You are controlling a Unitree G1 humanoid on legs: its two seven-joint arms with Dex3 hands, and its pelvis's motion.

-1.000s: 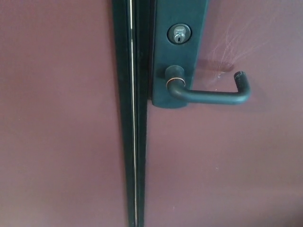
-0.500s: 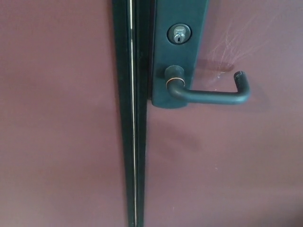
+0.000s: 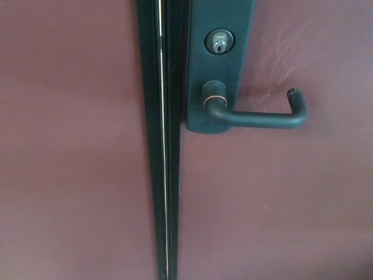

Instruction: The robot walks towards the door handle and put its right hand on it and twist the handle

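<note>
Handle [image 3: 256,118] lies level, right of the keyhole [image 3: 218,42] and below it, untouched. Only the view has crept slightly since a second ago. Neither hand shows, but the reach has begun.

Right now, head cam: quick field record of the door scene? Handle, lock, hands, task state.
handle: dark lever door handle, roughly level, pivot at left, free end at right bent back toward the door
lock: silver keyhole cylinder above the pivot, no key in it
plate: dark backplate holding both
door: maroon door, scuffed near the handle
seam: dark vertical seam left of the plate
left hand: not in view
right hand: not in view
task state: handle untouched
</note>
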